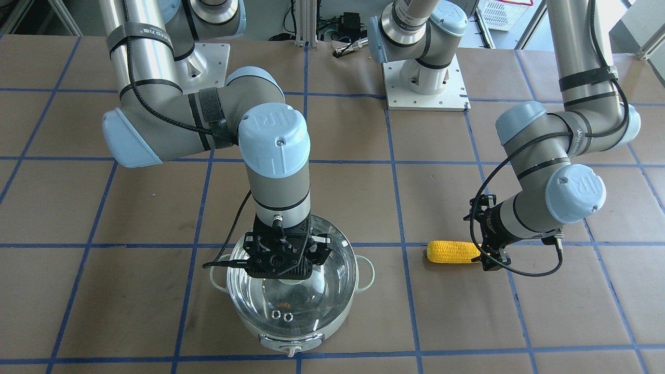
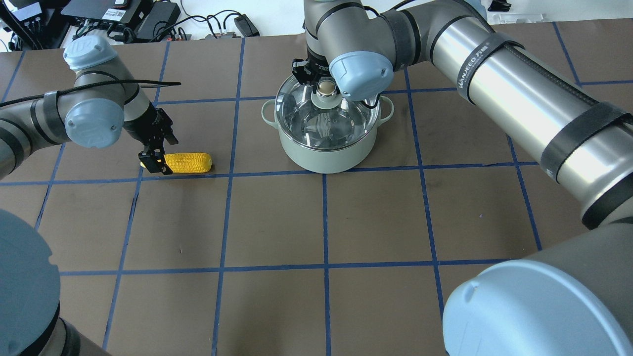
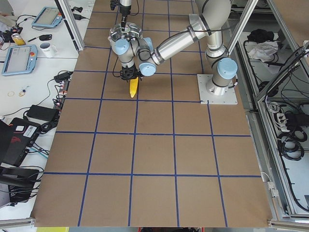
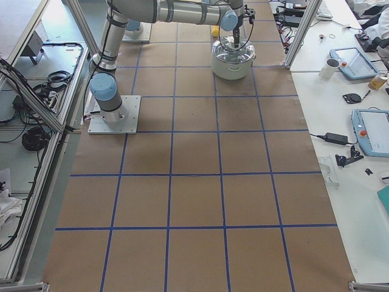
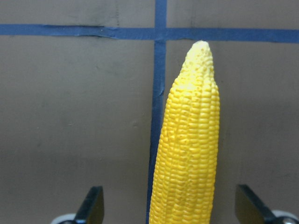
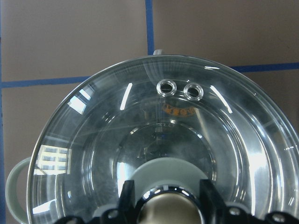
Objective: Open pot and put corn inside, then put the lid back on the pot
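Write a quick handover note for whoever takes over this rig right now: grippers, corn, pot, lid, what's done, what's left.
Left gripper: open, fingers on either side of the corn, not closed on it.
Right gripper: down at the lid's knob, fingers clamped on it.
Corn: lying on the table, apart from the pot, on the robot's left.
Lid: seated on the pot.
Done: lid's knob gripped; the left arm is only in position.
Left: lift the lid, grasp the corn and put it in the pot, replace the lid.
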Action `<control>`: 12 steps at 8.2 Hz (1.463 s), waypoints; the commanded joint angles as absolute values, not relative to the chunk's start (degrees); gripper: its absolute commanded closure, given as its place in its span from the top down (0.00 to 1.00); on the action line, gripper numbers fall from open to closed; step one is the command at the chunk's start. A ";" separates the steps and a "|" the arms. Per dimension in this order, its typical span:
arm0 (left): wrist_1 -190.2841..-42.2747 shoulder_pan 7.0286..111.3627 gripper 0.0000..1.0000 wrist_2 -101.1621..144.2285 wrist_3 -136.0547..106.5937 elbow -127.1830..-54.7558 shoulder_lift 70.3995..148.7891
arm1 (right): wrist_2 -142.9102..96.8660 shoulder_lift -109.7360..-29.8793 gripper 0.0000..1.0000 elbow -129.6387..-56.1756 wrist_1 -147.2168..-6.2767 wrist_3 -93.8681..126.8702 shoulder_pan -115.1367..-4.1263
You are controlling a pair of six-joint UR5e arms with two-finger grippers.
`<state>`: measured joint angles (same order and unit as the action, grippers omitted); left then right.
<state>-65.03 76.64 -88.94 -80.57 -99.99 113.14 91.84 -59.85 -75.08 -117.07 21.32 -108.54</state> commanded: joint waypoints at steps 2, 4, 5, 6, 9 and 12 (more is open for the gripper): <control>-60.30 76.64 1.00 -89.56 -77.80 -102.04 113.99 | 91.23 -65.45 0.34 -74.62 -114.54 20.22 -107.76; -60.12 76.64 1.00 -89.56 -74.29 -104.23 114.96 | 91.23 -72.65 0.34 -75.84 -105.43 19.07 -105.05; -60.12 76.64 1.00 -89.65 -74.09 -104.59 115.05 | 91.06 -76.60 0.33 -77.07 -99.55 18.38 -101.98; -60.03 76.64 0.97 -90.87 -73.74 -104.59 115.14 | 91.14 -81.86 0.33 -80.04 -94.01 14.54 -99.26; -59.33 76.64 0.24 -90.44 -74.00 -104.15 115.22 | 90.10 -88.85 0.34 -84.02 -88.16 4.69 -91.52; -61.07 76.64 0.00 -88.86 -73.21 -103.80 113.13 | 87.63 -89.65 0.34 -84.11 -88.24 -2.54 -85.70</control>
